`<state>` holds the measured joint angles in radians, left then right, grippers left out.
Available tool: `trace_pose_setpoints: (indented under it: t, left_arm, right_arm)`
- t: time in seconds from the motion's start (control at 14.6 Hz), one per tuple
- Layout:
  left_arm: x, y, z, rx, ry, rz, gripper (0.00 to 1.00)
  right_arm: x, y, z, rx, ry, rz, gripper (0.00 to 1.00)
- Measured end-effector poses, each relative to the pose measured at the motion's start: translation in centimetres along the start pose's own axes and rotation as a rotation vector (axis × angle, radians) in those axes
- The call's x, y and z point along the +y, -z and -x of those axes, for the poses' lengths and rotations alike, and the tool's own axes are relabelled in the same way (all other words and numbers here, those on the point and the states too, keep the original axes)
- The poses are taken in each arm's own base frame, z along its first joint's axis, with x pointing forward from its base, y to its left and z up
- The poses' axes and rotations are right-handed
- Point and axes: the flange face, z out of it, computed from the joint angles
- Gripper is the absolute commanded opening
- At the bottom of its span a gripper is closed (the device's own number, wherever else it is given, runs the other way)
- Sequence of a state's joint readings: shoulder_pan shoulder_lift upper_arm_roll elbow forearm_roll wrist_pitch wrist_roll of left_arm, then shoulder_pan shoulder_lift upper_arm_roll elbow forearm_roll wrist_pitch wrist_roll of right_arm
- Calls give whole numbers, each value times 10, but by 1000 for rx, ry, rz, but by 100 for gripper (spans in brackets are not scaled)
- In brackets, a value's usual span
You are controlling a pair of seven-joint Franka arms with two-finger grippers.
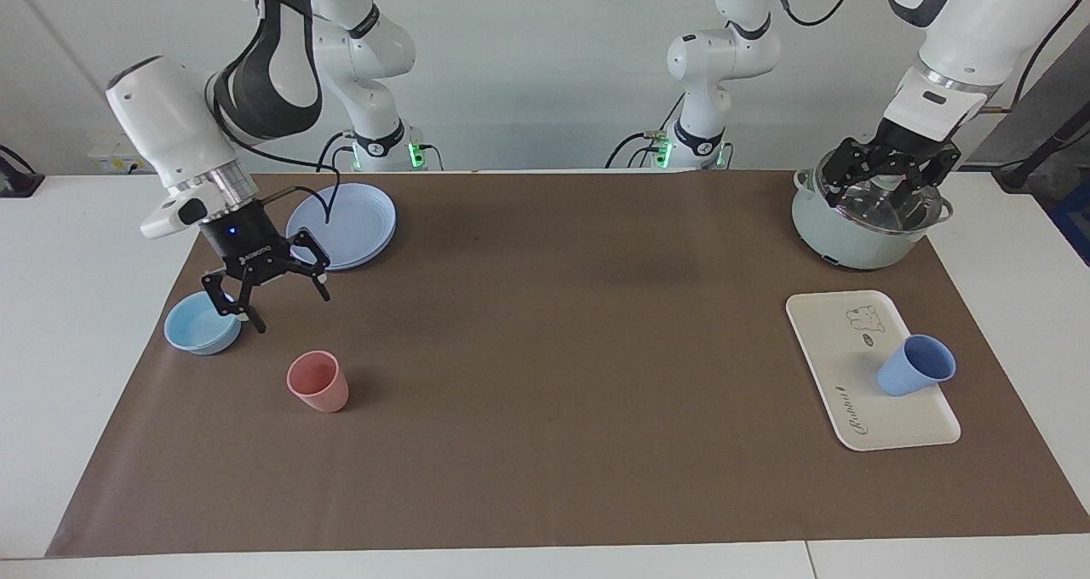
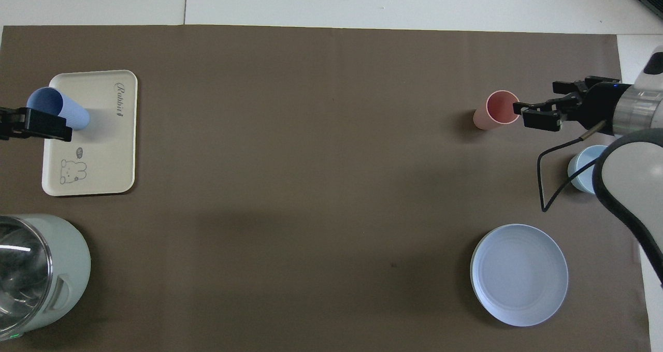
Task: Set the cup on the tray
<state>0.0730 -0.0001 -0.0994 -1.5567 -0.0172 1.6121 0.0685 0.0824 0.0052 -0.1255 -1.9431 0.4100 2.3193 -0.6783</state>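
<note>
Periwinkle-blue tapered plastic cup (image 1: 915, 366) stands released on cream rectangular tray (image 1: 839, 339), lower right of facing frame; my left gripper (image 1: 887, 183) hangs open above the tray, task looks done.

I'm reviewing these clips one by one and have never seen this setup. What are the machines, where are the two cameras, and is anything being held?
These are two robot arms at a table covered by a brown mat. One picture faces the robots from across the table; the other looks down from above their end.

The blue cup stands on the cream tray. A lidded pot sits nearer the robots. At the right arm's end are a pink tumbler, a light-blue bowl and a round plate.

Nothing is held. The left end effector hangs open over the tray; the right end effector hangs open above the mat, beside the bowl.
</note>
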Motion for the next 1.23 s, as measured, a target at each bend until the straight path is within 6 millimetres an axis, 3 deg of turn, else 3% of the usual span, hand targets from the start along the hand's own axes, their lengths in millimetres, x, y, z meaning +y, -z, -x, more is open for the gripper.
trace_pose_setpoints:
  t: [0.41, 0.68, 0.96, 1.23]
  left_arm:
    - [0, 10, -1, 19, -1, -1, 100]
    - [-1, 12, -17, 4, -4, 6, 100]
    - [1, 2, -18, -30, -10, 11, 100]
    - [2, -3, -15, -48, -14, 11, 100]
  right_arm:
    - [-17, 73, -7, -344, -368, 192, 100]
    - [-23, 109, -3, -458, -451, 223, 100]
    - [-9, 122, 16, -485, -497, 222, 100]
    - [-11, 123, 14, -481, -493, 222, 100]
